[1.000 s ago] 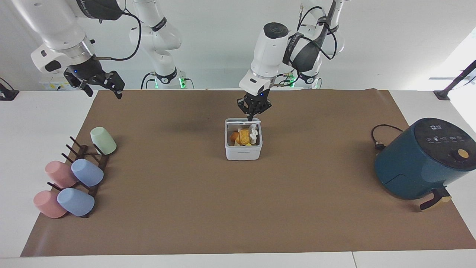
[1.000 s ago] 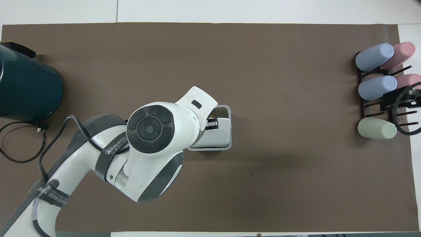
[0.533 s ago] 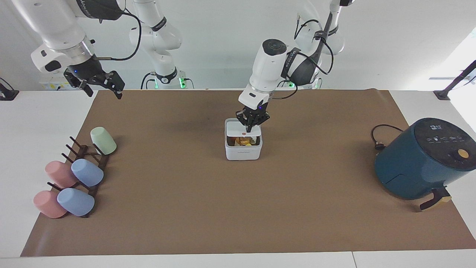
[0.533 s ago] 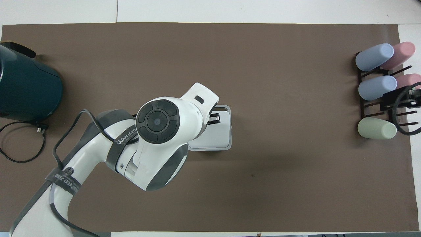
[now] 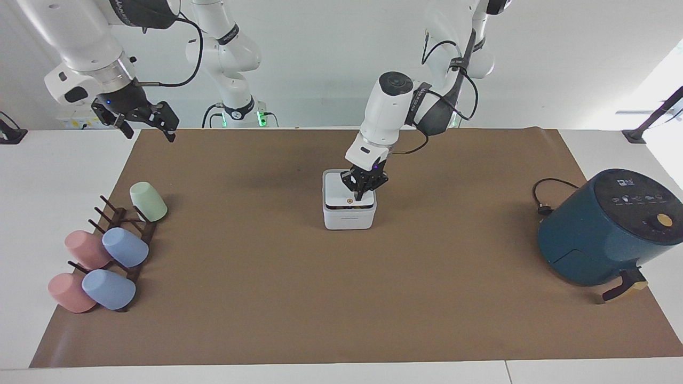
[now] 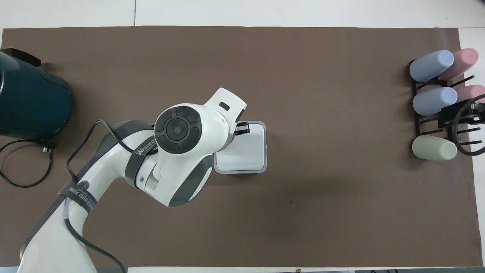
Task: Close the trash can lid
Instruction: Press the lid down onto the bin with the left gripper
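The small white trash can [image 5: 349, 218] stands in the middle of the brown mat. Its white lid [image 5: 337, 190] lies almost flat on it, with a thin dark gap along the edge farthest from the robots. The orange-ringed dot [image 5: 348, 202] shows on top. My left gripper [image 5: 363, 198] points down with its fingers together and its tips on the lid beside the dot. In the overhead view the lid [image 6: 248, 151] covers the can and the left gripper [image 6: 242, 129] sits at its edge. My right gripper [image 5: 148, 127] waits open in the air at the right arm's end of the table.
A dark teal air fryer [image 5: 597, 229] with a black cord [image 5: 543, 198] stands at the left arm's end of the mat. A dark rack [image 5: 130, 234] holding several pastel cups is at the right arm's end. In the overhead view the right gripper [image 6: 464, 115] hangs over that rack.
The left gripper has pushed the lid down from half open to nearly flat on the can, hiding the rubbish inside. The right arm has not moved.
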`<state>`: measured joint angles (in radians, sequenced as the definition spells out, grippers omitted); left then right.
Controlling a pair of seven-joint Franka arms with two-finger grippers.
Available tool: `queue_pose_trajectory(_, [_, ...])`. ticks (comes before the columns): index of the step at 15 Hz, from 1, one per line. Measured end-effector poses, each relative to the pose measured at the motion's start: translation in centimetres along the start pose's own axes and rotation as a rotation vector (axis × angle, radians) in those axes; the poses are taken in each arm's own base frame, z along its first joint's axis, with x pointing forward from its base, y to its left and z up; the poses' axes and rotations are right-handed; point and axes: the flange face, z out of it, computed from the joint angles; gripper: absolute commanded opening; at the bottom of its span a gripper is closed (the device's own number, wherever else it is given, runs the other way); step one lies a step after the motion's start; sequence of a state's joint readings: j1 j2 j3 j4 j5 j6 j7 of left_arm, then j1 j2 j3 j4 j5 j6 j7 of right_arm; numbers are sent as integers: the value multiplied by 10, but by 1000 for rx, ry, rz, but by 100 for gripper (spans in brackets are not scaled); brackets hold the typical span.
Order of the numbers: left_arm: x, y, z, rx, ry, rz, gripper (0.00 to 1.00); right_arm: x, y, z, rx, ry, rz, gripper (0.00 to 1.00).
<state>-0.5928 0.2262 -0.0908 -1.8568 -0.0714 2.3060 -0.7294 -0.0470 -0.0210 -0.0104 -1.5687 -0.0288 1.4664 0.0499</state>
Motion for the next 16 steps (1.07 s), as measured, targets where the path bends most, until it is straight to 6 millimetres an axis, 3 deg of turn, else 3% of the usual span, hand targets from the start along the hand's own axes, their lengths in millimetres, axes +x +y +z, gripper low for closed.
queue_pose_trajectory(16, [15, 3, 12, -13, 28, -9, 0, 0, 0, 0, 0, 0, 0, 100])
